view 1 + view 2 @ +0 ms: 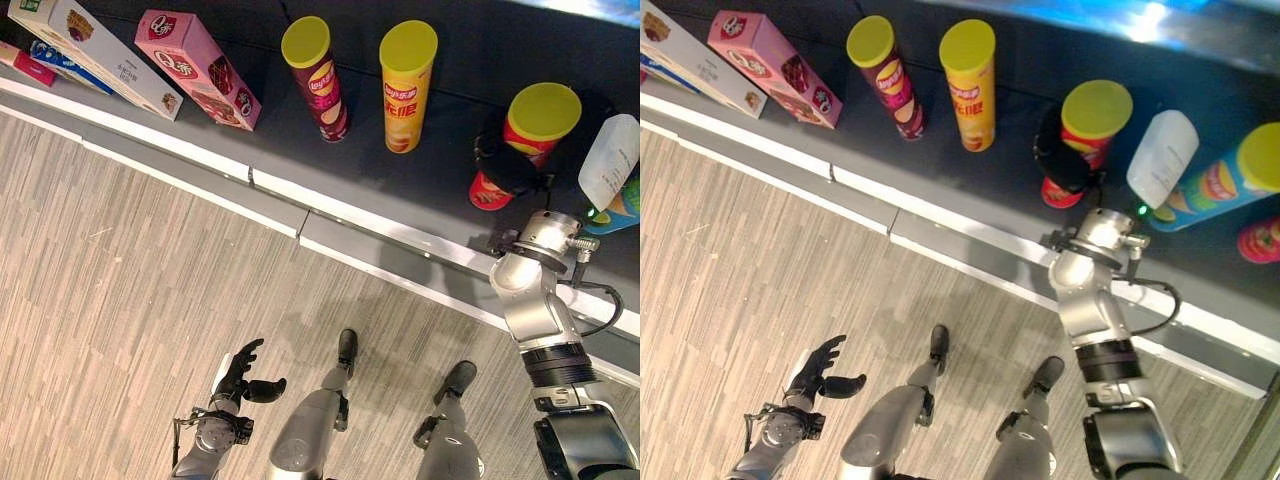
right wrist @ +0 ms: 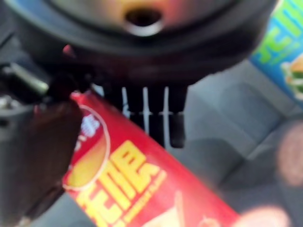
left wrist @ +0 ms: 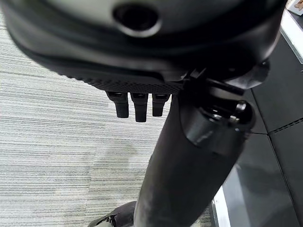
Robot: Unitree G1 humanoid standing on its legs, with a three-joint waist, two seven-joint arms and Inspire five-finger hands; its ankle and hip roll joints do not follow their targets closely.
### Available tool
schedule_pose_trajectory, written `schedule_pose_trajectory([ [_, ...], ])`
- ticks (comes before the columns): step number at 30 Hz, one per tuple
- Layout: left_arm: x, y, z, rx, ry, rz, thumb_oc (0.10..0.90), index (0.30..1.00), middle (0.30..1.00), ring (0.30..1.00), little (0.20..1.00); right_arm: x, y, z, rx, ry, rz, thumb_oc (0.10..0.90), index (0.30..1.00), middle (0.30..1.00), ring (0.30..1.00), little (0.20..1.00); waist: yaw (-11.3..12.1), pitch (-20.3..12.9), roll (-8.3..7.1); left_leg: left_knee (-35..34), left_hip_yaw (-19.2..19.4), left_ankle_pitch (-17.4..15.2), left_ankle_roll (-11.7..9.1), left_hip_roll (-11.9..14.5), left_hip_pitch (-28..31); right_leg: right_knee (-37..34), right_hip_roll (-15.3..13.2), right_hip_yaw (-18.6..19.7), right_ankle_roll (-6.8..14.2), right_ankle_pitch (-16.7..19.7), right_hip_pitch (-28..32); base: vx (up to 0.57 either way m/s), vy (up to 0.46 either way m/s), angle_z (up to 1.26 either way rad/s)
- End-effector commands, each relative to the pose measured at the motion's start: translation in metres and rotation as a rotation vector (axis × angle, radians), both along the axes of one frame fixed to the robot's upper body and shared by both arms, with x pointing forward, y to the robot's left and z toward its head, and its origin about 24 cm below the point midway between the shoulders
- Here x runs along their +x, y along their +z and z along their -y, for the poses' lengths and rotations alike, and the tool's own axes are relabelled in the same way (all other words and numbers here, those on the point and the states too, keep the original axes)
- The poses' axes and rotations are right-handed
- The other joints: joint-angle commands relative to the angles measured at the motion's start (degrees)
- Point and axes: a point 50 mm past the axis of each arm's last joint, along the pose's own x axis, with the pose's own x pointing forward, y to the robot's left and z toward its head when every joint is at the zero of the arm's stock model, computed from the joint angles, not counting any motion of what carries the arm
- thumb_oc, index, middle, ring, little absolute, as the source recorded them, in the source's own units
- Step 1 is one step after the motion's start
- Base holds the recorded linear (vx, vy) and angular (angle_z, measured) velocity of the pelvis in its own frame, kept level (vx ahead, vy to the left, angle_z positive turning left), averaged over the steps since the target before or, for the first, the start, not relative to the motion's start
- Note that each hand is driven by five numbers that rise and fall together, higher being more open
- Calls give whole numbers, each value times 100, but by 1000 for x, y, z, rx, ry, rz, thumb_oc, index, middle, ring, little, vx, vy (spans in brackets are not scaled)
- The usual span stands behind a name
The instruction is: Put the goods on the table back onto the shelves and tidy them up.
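**Right hand on red can, shelf row at upper frame**

I saw the right hand point(image 1: 1065, 160) at upper right of the frame, fingers and thumb wrapped round the red crisp can point(image 1: 525, 140) with a yellow lid, standing on the dark shelf point(image 1: 440, 190). Left of it stood a yellow can point(image 1: 404, 85), a maroon can point(image 1: 315, 75) and a pink box point(image 1: 195, 68). The right hand's white back showed just right of the red can. The left hand point(image 1: 245, 375) hung at lower left over the wood-pattern floor point(image 1: 120, 300), fingers loosely spread, holding nothing.
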Motion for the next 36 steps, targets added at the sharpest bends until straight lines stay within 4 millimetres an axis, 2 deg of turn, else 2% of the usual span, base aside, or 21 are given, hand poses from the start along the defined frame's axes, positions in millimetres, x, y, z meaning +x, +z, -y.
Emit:
schedule_pose_trajectory([
  [1, -20, -5, -25, 67, 68, -25, 800, 900, 900, 900, 900, -1, 16, -17, -30, 87, 108, 800, 900, 900, 900, 900, 153, -570, -289, 349, -90, -548, -349, 320, -222, 468, -685, -45, 644, -210, 90, 0, 0, 0],
  [8, -21, -8, -26, 74, 72, -48, 800, 900, 900, 900, 900, -3, 9, -23, 21, 141, 100, 800, 900, 900, 900, 900, 119, -671, -385, 334, -67, -573, -352, 361, -120, 409, -654, -40, 644, -198, 174, 2, -2, -1],
  [12, -24, -12, -29, 87, 73, -83, 800, 900, 900, 900, 900, -11, 0, -31, 63, 213, 90, 800, 900, 900, 900, 900, 61, -840, -565, 287, -28, -570, -349, 399, 4, 304, -601, -63, 645, -143, 294, 10, -6, 1],
  [13, -25, -12, -29, 88, 73, -84, 800, 900, 900, 900, 900, -11, 0, -31, 64, 213, 89, 800, 900, 900, 900, 900, 67, -839, -560, 285, -24, -593, -359, 415, 26, 308, -587, -61, 645, -166, 310, 12, -5, 4],
  [20, -46, -28, -45, 145, 111, -220, 800, 900, 900, 900, 900, -32, -7, -27, 158, 335, 93, 800, 900, 900, 900, 900, -146, -1238, -1001, 119, 189, -640, -381, 566, 500, 87, -400, -19, 635, -108, 624, 50, -18, -4],
  [21, -46, -28, -45, 146, 110, -220, 800, 900, 900, 900, 900, -33, -7, -27, 159, 334, 92, 800, 900, 900, 900, 900, -146, -1246, -1015, 111, 188, -611, -368, 544, 485, 79, -420, -19, 638, -83, 610, 67, 2, -12],
  [22, -54, -33, -49, 154, 131, -262, 800, 900, 900, 900, 900, -38, -13, -26, 233, 402, 76, 800, 900, 900, 900, 900, -246, -1370, -1139, 80, 260, -630, -368, 574, 607, 60, -377, 12, 633, -72, 657, 40, 5, -18],
  [24, -66, -40, -56, 163, 170, -325, 800, 900, 900, 900, 900, -45, -19, -26, 325, 493, 70, 800, 900, 900, 900, 900, -326, -1518, -1249, 54, 365, -658, -376, 619, 763, 42, -331, 64, 627, -83, 735, 60, 6, -22],
  [25, -67, -40, -56, 164, 170, -327, 800, 900, 900, 900, 900, -45, -19, -26, 327, 496, 68, 800, 900, 900, 900, 900, -319, -1517, -1254, 51, 373, -661, -377, 620, 777, 40, -330, 71, 627, -85, 743, 58, 10, -26],
  [27, -77, -45, -62, 155, 215, -378, 800, 900, 900, 900, 900, -52, -33, -29, 483, 660, 19, 800, 900, 900, 900, 900, -455, -1694, -1375, 24, 535, -708, -390, 676, 1009, 30, -261, 164, 610, -105, 847, 59, 25, -37],
  [28, -77, -45, -62, 155, 215, -378, 800, 900, 900, 900, 900, -52, -33, -29, 483, 660, 19, 800, 900, 900, 900, 900, -455, -1694, -1375, 24, 535, -708, -390, 676, 1009, 30, -261, 164, 610, -105, 847, 55, 34, -32],
  [29, -83, -47, -67, 144, 250, -404, 800, 900, 900, 900, 900, -57, -47, -32, 619, 828, -41, 800, 900, 900, 900, 900, -546, -1801, -1454, 17, 626, -731, -411, 708, 1140, 29, -220, 234, 592, -121, 891, 33, 13, -24],
  [31, -85, -47, -73, 128, 261, -419, 800, 900, 900, 900, 900, -65, -61, -29, 712, 978, -131, 800, 900, 900, 900, 900, -610, -1900, -1527, 17, 717, -747, -439, 732, 1249, 29, -179, 282, 582, -141, 943, 31, 1, -25],
  [33, -86, -47, -73, 128, 260, -421, 800, 900, 900, 900, 900, -65, -61, -28, 714, 979, -133, 800, 900, 900, 900, 900, -603, -1905, -1524, 17, 721, -750, -440, 734, 1255, 29, -177, 285, 581, -143, 946, 13, -6, -21],
  [34, -86, -46, -78, 98, 268, -423, 800, 900, 900, 900, 900, -76, -77, -26, 779, 1123, -253, 800, 900, 900, 900, 900, -677, -1998, -1586, 17, 783, -758, -473, 756, 1321, 29, -150, 316, 574, -178, 994, 29, -30, -34],
  [35, -85, -45, -82, 35, 269, -416, 800, 900, 900, 900, 900, -95, -112, -15, 841, 1181, -497, 800, 900, 900, 900, 900, -766, -2111, -1626, 17, 837, -760, -524, 803, 1401, 43, -119, 326, 565, -232, 1055, 44, -34, -23],
  [36, -86, -45, -82, 20, 264, -419, 800, 900, 900, 900, 900, -102, -119, -11, 856, 1178, -538, 800, 900, 900, 900, 900, -796, -2145, -1631, 17, 857, -763, -532, 815, 1425, 41, -121, 326, 566, -236, 1071, 37, -38, -6],
])
